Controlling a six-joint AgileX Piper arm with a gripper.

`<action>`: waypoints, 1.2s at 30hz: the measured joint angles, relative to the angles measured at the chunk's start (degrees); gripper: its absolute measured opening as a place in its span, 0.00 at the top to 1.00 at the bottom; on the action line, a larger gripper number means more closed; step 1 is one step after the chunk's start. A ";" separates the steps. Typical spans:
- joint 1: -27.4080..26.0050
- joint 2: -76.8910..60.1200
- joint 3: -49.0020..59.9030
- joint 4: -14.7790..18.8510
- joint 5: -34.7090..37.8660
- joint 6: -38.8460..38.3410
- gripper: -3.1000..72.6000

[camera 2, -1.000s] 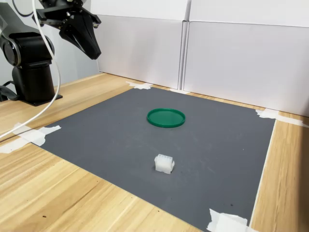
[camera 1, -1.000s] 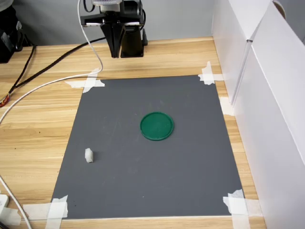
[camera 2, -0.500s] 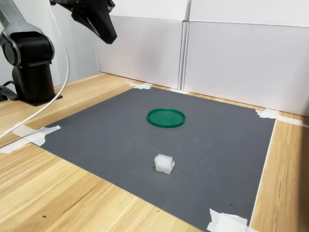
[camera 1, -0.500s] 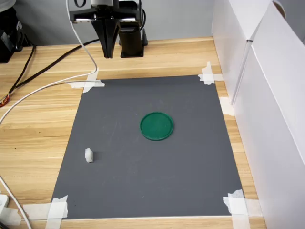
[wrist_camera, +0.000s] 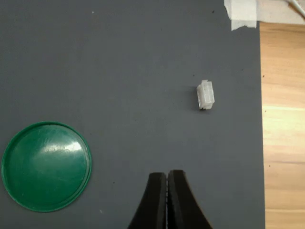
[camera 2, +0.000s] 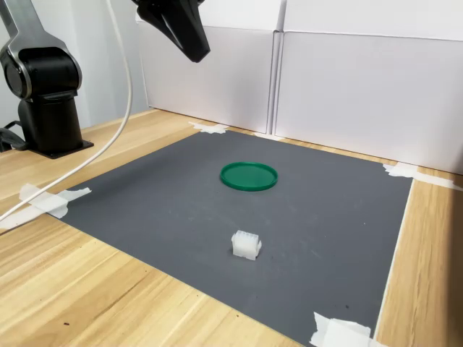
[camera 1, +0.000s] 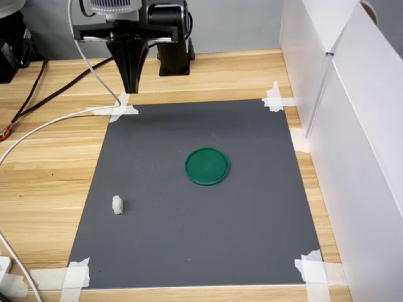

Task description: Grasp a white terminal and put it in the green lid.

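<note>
Wooden planks carried a dark grey mat (camera 1: 201, 207) taped down at its corners with white tape strips (camera 1: 75, 275), and white panels (camera 2: 347, 87) walled off one side. Nearest the mat's front edge in the second exterior view sat the white terminal (camera 2: 246, 244), a tiny, milky, slightly translucent ribbed block, close to the mat's left edge in the first exterior view (camera 1: 117, 204) and standing free of everything else. Further in, around the mat's middle and well apart from the terminal, lay the green lid (camera 1: 207, 166), a flat, glossy dark-green disc with a low rim and nothing in it. Farthest back and high above the mat's far edge hung my gripper (wrist_camera: 167, 191), its black fingers (wrist_camera: 155, 200) pressed together, gripping nothing. To do this reach well, I judged I would have to part them before descending, centre over the block and line them across its narrow sides, since hard smooth plastic that small could easily skid or tip on the mat if one pad touched first.
</note>
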 joint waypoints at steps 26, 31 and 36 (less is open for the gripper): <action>-0.07 17.63 -14.71 -0.19 8.47 -4.39 0.98; -3.48 19.88 -14.71 1.96 9.31 -9.14 0.98; -7.15 22.14 -15.22 4.58 8.80 -16.98 0.97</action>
